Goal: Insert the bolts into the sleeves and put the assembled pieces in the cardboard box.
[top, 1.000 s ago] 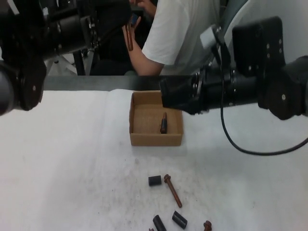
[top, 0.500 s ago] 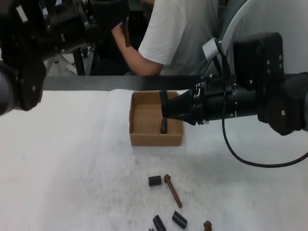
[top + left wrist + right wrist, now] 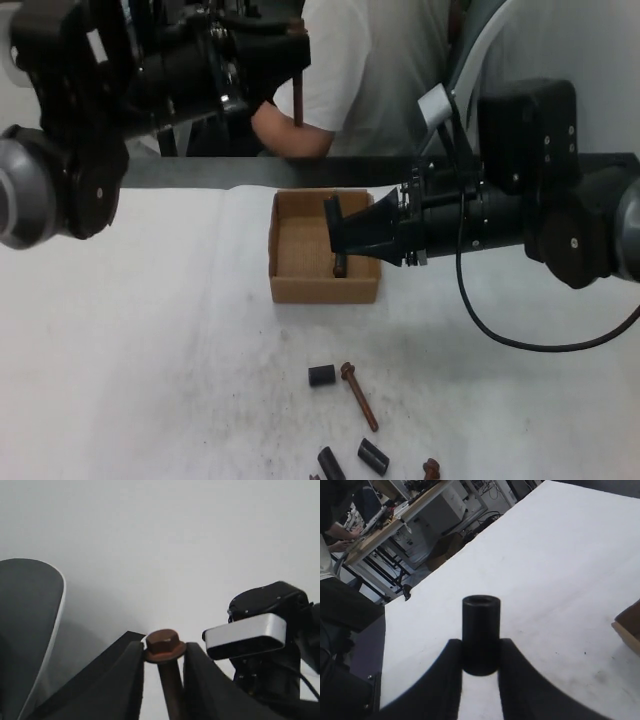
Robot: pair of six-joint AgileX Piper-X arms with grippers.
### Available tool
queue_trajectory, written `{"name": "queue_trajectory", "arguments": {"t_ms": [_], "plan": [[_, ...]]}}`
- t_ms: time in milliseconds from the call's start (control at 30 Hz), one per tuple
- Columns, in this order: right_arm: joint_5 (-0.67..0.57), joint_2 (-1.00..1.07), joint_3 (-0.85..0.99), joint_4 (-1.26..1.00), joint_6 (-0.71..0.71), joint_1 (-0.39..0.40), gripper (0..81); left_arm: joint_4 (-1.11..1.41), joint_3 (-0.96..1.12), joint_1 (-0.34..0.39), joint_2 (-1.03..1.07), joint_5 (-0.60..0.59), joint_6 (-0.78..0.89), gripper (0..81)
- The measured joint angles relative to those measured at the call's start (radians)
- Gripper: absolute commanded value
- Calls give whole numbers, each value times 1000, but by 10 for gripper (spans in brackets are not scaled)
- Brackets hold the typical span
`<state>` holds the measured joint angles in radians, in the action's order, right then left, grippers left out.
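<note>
High at the back left, my left gripper (image 3: pixel 283 52) is shut on a rusty bolt (image 3: pixel 297 85) that hangs upright; its hex head (image 3: pixel 164 643) sits pinched between the two fingers (image 3: pixel 125 680). My right gripper (image 3: pixel 343 226) hovers over the cardboard box (image 3: pixel 300 290), shut on a black sleeve (image 3: pixel 480 633) whose open end points away from the wrist. One dark assembled piece (image 3: pixel 340 263) lies inside the box. On the bench in front lie a loose bolt (image 3: pixel 358 395) and a short sleeve (image 3: pixel 321 376).
Two more sleeves (image 3: pixel 373 456) and a bolt head (image 3: pixel 431 467) lie at the near edge. A person in a white shirt (image 3: pixel 370 60) sits behind the bench. The white bench top (image 3: pixel 130 340) stretches bare to the left of the box.
My left arm has swung to the right with the bolt. My right gripper has moved left, out over the box, with the sleeve.
</note>
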<state>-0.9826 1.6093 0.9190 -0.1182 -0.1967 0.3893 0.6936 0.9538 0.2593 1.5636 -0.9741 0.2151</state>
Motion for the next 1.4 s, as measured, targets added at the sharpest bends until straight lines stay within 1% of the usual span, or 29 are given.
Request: {"name": "queue_trajectory", "arguments": {"t_ms": [67, 100, 167, 200, 667, 800, 933, 1000, 1100, 1167, 1233, 1267, 1400], "plan": [[-10, 9, 0, -9, -12, 0, 8, 38, 0, 0, 0, 7, 33, 1], [-11, 11, 0, -9, -13, 0, 8, 113, 0, 0, 0, 28, 97, 1], [-11, 15, 0, -9, -13, 0, 8, 183, 0, 0, -3, 48, 174, 1], [-16, 15, 0, -9, -13, 0, 8, 191, 0, 0, -3, 52, 187, 1], [-54, 15, 0, -15, -29, 0, 8, 197, 0, 0, -3, 55, 229, 1], [-79, 15, 0, -56, -47, 0, 8, 197, 0, 0, -3, 53, 244, 1], [-106, 15, 0, -127, -94, 0, 8, 197, 0, 0, -3, 48, 261, 1], [-76, 15, 0, -150, -107, 0, 8, 197, 0, 0, -3, 41, 276, 1], [-3, 15, 0, -151, -64, 10, 8, 197, 0, 0, -3, 29, 278, 1], [53, 15, 0, -149, -21, 26, 8, 197, 0, 0, -3, 26, 278, 1], [110, 15, 0, -148, 29, 62, 8, 197, 0, 0, -3, 24, 278, 1], [180, 15, 0, -147, 87, 76, 8, 197, 0, 0, -3, 21, 278, 1], [252, 15, 0, -143, 170, 113, 8, 197, -4, 0, -3, -15, 278, 1]]}}
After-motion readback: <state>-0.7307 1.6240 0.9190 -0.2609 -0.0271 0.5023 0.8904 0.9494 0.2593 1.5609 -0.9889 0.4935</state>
